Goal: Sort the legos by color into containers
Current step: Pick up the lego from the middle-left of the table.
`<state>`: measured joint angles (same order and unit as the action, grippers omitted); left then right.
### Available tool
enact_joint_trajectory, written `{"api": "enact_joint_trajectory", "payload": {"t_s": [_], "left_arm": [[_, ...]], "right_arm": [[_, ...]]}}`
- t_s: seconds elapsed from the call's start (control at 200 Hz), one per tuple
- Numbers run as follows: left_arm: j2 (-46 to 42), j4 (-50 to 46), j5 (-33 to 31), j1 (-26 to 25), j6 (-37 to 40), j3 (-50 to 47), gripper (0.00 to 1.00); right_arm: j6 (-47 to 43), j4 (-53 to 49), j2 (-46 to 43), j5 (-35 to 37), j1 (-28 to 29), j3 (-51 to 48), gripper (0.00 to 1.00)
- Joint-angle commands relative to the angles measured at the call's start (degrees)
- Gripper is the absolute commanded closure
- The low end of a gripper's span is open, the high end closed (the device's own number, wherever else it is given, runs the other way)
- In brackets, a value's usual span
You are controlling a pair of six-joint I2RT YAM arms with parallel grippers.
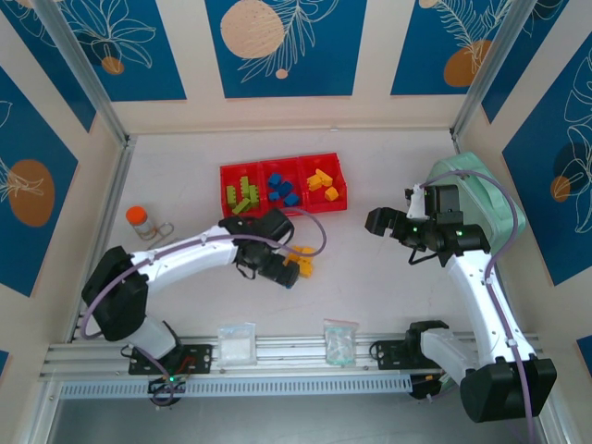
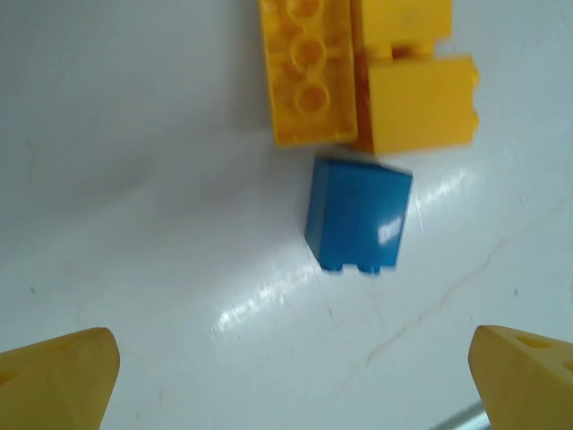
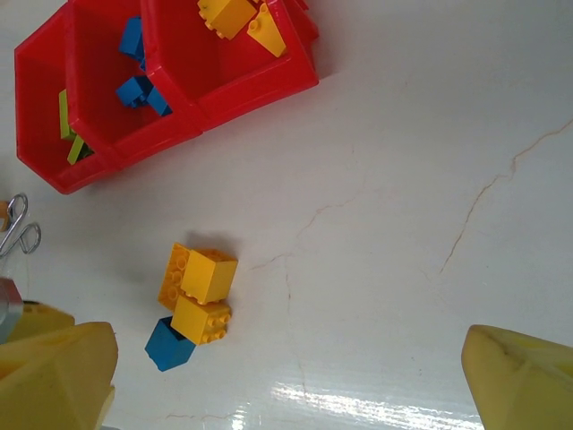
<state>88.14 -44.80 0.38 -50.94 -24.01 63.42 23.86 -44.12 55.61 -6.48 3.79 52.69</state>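
The blue brick (image 2: 358, 215) lies in front of the red tray (image 3: 260, 94), just beside two yellow bricks (image 2: 309, 72). The left gripper (image 2: 291, 381) is the nearer one, with its fingers spread and empty. The brick is ahead of them, slightly to the right. The right gripper (image 3: 286, 376) is spread too.

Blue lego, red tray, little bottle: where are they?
blue lego (image 2: 358, 215), left wrist view, on its smooth side face.
red tray (image 3: 260, 94), right wrist view, on its outer wall.
bottle (image 1: 138, 215), top external view, on its orange cap.
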Motion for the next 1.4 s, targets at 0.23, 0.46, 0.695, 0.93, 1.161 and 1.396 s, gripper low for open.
{"api": "enact_joint_trajectory", "payload": {"t_s": [0.23,0.46,0.695,0.93,1.161,1.396], "left_arm": [[5.9,-3.49,-1.61,-6.79,-1.79,2.47,0.03],[15.69,-6.59,-4.63,-7.03,2.2,10.48,0.04],[23.12,-8.82,-4.52,-6.9,5.11,16.72,0.14],[23.06,-7.03,-3.07,-6.17,3.32,15.09,0.33],[23.3,-6.11,-2.34,-5.31,1.89,13.65,0.49],[22.03,-5.87,-3.26,-5.14,0.36,11.96,0.66]], "right_arm": [[0.01,0.19,-0.68,-2.21,0.5,-1.08,0.01],[-0.18,0.05,-1.86,-1.92,0.66,-1.22,0.01],[-0.47,-0.29,-2.11,-1.44,0.72,-1.13,0.01],[-0.54,0.02,-2.26,-1.38,0.95,-1.05,0.01],[-0.44,0.02,-1.91,-1.25,1.04,-1.01,0.01],[-0.56,-0.35,-2.22,-0.81,1.13,-0.92,0.01]]}}
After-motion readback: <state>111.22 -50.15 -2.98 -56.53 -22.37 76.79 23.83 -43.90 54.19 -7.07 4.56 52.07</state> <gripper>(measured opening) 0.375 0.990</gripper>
